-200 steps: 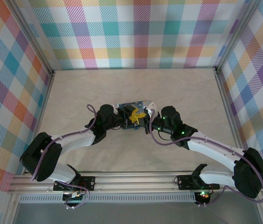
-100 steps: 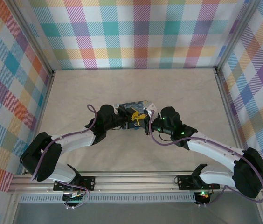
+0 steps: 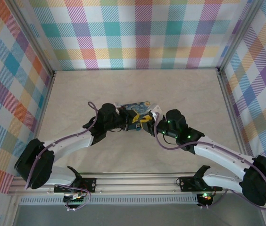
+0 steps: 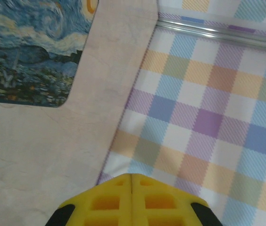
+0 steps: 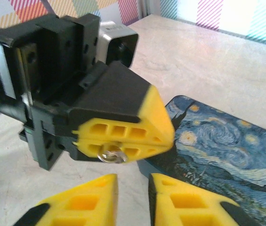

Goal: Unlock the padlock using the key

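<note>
Right hand (image 5: 132, 182): pads parted by a narrow gap, nothing between them, poised well above the counter (image 5: 218, 61). At its 11 o'clock, very near, is the left hand (image 5: 163, 140), pads pressed together. A small silvery piece hangs from the underside of their seam, pinched by a sliver. It is judged to be the key (image 5: 111, 154). The padlock's position cannot be told from these views. The Starry-Night tin (image 5: 227, 146) lies flat at 2 o'clock of the right hand, just beyond both hands.

Risks: the key is held at its margin. A nudge from the right hand's pads, or any slackening of the left, would likely drop it onto the counter, where so small a piece is hard to recover. A transfer with the narrow gap misaligned could knock the key rather than catch it. The hands are close enough to collide.

Clearance: in the overhead view, open counter lies at 3, 6 and 9 o'clock of the pair, and beyond the tin at 12. The plaid wall (image 4: 208, 108) stands well apart. The tin's near edge is the closest obstruction.
</note>
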Robot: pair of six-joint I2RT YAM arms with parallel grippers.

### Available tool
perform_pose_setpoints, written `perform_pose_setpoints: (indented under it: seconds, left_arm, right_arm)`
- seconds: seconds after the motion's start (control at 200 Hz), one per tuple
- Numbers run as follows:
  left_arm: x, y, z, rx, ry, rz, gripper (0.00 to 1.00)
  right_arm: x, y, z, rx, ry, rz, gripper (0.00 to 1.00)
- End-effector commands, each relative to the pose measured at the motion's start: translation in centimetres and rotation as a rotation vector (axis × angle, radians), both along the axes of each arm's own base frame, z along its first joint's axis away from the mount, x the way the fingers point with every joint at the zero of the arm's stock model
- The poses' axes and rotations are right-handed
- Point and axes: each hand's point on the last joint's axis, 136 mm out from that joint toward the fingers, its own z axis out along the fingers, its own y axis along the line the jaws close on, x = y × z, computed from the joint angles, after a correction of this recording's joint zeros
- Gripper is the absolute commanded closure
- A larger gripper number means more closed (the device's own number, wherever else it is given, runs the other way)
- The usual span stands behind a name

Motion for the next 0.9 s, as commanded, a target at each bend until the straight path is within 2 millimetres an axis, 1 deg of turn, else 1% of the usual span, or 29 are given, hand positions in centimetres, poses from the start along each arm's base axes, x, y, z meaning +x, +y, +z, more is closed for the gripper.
perform_pose_setpoints:
  seconds: [0.0, 0.135, 0.23, 0.24, 0.275, 0.365, 0.44, 0.525, 0.605, 0.665, 0.755, 0.895]
  left_arm:
    - [-0.5, 1.5, 1.1, 0.192, -0.110, -0.031, 1.00]
    - [-0.8, 3.7, 1.8, 0.388, -0.178, -0.041, 1.00]
    - [-0.9, 5.0, 2.5, 0.487, -0.225, -0.041, 1.00]
    - [-1.1, 5.3, 2.1, 0.508, -0.213, -0.045, 1.00]
    - [-1.2, 5.7, 2.1, 0.541, -0.218, -0.053, 1.00]
    - [-1.4, 6.4, 2.1, 0.603, -0.234, -0.069, 1.00]
    - [-1.6, 6.9, 1.9, 0.654, -0.238, -0.085, 1.00]
    - [-1.7, 7.4, 1.8, 0.693, -0.238, -0.095, 1.00]
    - [-1.7, 7.6, 1.6, 0.713, -0.234, -0.098, 1.00]
    - [-1.8, 7.7, 1.5, 0.727, -0.235, -0.103, 1.00]
    - [-1.8, 7.9, 1.2, 0.743, -0.225, -0.110, 1.00]
    - [-1.9, 7.6, 0.9, 0.746, -0.214, -0.119, 1.00]
  right_arm:
    - [-0.3, -1.0, -0.5, -0.043, -0.020, -0.015, 0.69]
    - [-0.6, -1.7, -0.3, -0.050, -0.050, -0.025, 0.57]
    - [-0.7, -2.0, 0.0, -0.056, -0.076, -0.026, 0.49]
    - [-0.7, -2.0, 0.0, -0.057, -0.079, -0.025, 0.49]
    - [-0.7, -2.0, 0.1, -0.060, -0.089, -0.023, 0.46]
    - [-0.8, -2.0, 0.2, -0.067, -0.115, -0.009, 0.37]
    - [-1.4, -1.5, 0.4, -0.077, -0.166, 0.051, 0.31]
    - [-1.7, -1.3, 0.5, -0.077, -0.207, 0.081, 0.23]
    - [-2.0, -1.2, 0.7, -0.080, -0.257, 0.107, 0.12]
    - [-2.2, -1.1, 0.7, -0.079, -0.300, 0.124, 0.00]
    - [-2.7, -0.8, 0.7, -0.071, -0.371, 0.170, 0.00]
    - [-2.6, -0.6, 0.1, -0.071, -0.431, 0.180, 0.00]
